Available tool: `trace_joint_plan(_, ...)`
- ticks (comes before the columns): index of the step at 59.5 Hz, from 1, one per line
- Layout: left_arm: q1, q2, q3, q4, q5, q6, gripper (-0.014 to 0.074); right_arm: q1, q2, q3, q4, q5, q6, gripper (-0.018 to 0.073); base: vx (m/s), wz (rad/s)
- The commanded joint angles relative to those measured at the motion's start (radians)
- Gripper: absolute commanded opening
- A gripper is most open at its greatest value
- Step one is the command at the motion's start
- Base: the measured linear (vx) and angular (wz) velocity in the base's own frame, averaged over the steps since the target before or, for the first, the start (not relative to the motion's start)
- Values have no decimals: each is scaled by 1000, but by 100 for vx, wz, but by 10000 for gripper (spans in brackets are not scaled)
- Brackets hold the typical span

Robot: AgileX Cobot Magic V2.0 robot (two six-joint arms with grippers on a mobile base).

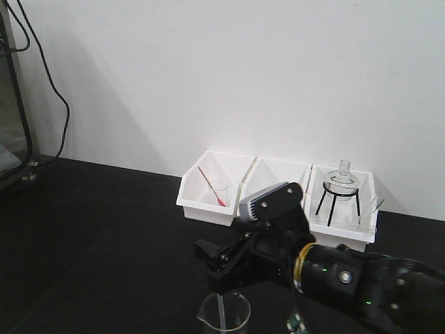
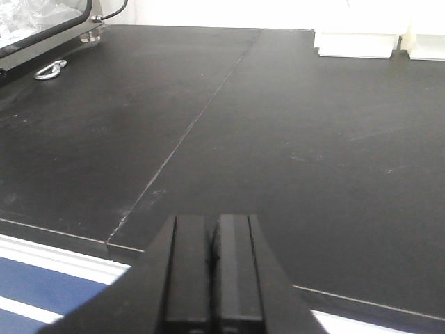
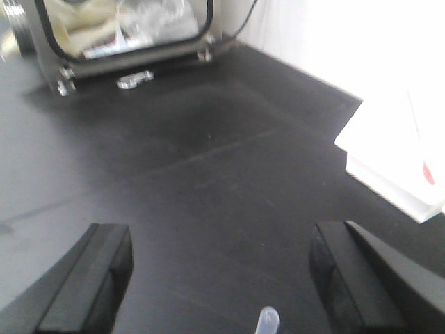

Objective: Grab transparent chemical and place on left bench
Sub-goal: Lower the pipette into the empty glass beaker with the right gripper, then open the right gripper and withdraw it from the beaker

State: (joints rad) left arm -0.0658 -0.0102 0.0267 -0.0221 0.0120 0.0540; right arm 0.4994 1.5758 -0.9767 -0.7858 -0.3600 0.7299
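At frame bottom, transparent chemical [image 3: 267, 321] cut off, between wide-spread right end effector [image 3: 222, 285]

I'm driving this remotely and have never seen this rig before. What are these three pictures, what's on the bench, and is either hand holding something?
It is a two-armed robot on a mobile base. The front-facing picture looks over the black bench. The dark arm in it ends in the right hand, which hangs over a clear beaker with the whitish transparent pipette standing in it. Behind are three white bins: one holds a red-tipped pipette in a beaker, another a glass flask on a black tripod.

The other two pictures come from cameras on the wrists. The left one shows the left hand shut on nothing over bare bench. The right one shows the right hand's fingers wide apart, with the pipette's tip between them, not gripped.
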Motion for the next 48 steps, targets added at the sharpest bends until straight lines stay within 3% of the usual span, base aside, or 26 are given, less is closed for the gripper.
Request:
trace_joint_plan(1,-2,-19,16,-1,-78,-8,-3,-1,-174,50,-37,-52,49,552,0,0)
trace_joint_plan(19,-2,-19,16,-1,-78,-8,-3,-3,-550,272,-79,-46,55,487,0,0)
trace_joint_plan(36,-2,-19,16,-1,-78,-8,-3,-4,-720,291,-72,123,45,401,0,0)
trace_joint_plan(41,-2,-19,16,-1,-78,-8,-3,-4,-778,298,55,244,-37,348,0,0)
trace_joint_plan(48,-2,-19,16,-1,-78,-8,-3,-18,-913,368,389,388,-387,226,0,0)
